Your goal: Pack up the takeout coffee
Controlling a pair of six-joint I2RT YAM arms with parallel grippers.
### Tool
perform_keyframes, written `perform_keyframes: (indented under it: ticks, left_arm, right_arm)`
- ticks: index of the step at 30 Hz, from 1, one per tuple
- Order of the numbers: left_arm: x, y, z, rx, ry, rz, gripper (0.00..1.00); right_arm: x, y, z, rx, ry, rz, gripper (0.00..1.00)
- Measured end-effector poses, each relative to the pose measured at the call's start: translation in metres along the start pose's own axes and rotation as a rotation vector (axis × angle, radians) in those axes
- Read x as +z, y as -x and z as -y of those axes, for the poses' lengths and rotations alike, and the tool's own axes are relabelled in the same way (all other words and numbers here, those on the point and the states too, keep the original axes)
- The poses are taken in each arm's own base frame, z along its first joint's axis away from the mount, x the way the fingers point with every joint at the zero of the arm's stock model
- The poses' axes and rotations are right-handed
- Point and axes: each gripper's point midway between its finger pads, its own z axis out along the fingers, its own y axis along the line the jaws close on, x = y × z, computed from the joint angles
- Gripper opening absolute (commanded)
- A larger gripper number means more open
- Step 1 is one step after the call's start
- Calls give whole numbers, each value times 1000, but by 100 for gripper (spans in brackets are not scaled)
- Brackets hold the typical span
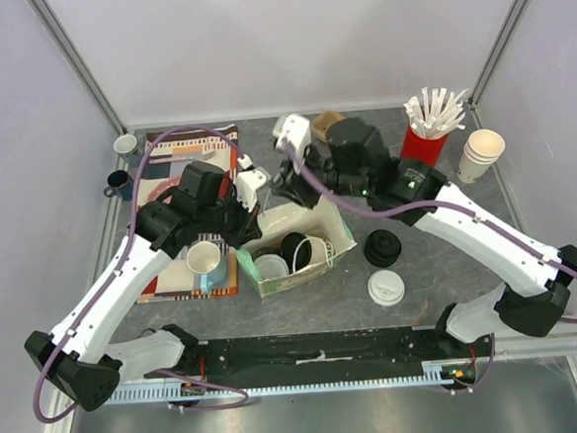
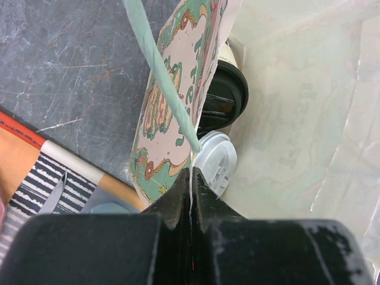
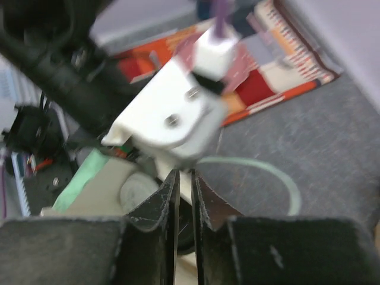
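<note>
The one takeout coffee that shows plainly is a small paper cup with a round white plastic sip lid (image 1: 270,266). It stands inside the open pale paper bag (image 1: 299,219) in the middle of the grey marbled table (image 1: 450,265), at the bag's left end. From the left wrist only its lid shows, with the raised rim, low against the bag's printed wall.

Just beside it in the bag sits a cup with a glossy black lid (image 1: 295,248). A third pale shape (image 1: 322,250) lies to the right of that, and I cannot tell what it is. The bag has a green, orange and cream pattern outside and is plain cream inside, with a twisted pale green paper handle (image 2: 160,65).

The left end effector (image 2: 191,172) is pressed together on the bag's upper edge, the thin paper running straight into its tips. The right end effector (image 3: 184,178) is over the bag's far side, its fingers a narrow slit apart. That view is blurred, and I cannot tell whether the bag's rim lies in the slit.

Outside the bag, a loose black lid (image 1: 382,248) and a loose white lid (image 1: 386,287) lie on the table to its right. A red cup full of white sticks (image 1: 424,146) and a stack of pale lidless cups (image 1: 480,153) stand at the far right. The white-lidded cup's wall inside the bag is hidden by the lids and the bag.
</note>
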Motion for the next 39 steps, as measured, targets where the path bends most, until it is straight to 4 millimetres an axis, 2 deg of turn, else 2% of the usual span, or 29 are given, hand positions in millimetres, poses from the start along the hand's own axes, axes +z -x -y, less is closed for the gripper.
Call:
perform_keyframes:
  ticks: [2, 3, 5, 6, 8, 10, 12, 14, 16, 17, 18, 21, 24, 27, 30, 33, 37, 39]
  left_arm:
    - [1, 1, 1, -22, -12, 1, 2]
    - [2, 4, 0, -32, -16, 13, 2]
    - [2, 3, 0, -46, -25, 12, 2]
    - [2, 2, 1, -51, -33, 9, 2]
    - [3, 1, 1, -64, -41, 5, 2]
    - [3, 1, 1, -77, -52, 7, 2]
    - [3, 2, 1, -86, -56, 9, 2]
    - [3, 2, 1, -91, -64, 10, 2]
    - [4, 2, 0, -94, -64, 9, 2]
    - [4, 1, 0, -96, -63, 8, 2]
    - [4, 1, -1, -97, -63, 6, 2]
    - [4, 1, -2, -99, -61, 6, 2]
    - [5, 0, -2, -101, -59, 4, 6]
    - [8, -6, -2, -106, -62, -9, 20]
    - [13, -16, -2, -118, -66, -31, 30]
    - [15, -20, -2, -122, -69, -43, 39]
    - [15, -18, -2, -121, -69, -40, 41]
    - [16, -14, -4, -120, -69, -37, 43]
  right_arm:
    - [-9, 22, 19, 60, -51, 65, 36]
    - [-15, 29, 30, 105, -77, 87, 45]
    - [-27, 48, 53, 173, -138, 157, 51]
    - [-35, 59, 70, 210, -182, 200, 56]
    - [-56, 81, 99, 268, -266, 286, 59]
    - [-81, 95, 134, 317, -368, 361, 63]
    - [-104, 94, 168, 368, -470, 397, 66]
    - [-131, 77, 209, 427, -607, 401, 66]
    - [-155, 51, 247, 480, -742, 369, 64]
    - [-171, 30, 270, 523, -828, 337, 61]
    - [-181, 14, 284, 556, -883, 313, 60]
    - [-212, -54, 336, 693, -1064, 196, 60]
    - [-230, -123, 377, 791, -1207, 50, 63]
    - [-225, -171, 401, 824, -1248, -92, 64]
    - [-214, -195, 422, 799, -1249, -181, 64]
    - [-208, -206, 435, 771, -1252, -227, 62]
    - [-207, -215, 444, 751, -1255, -254, 45]
    - [-205, -217, 448, 753, -1254, -256, 44]
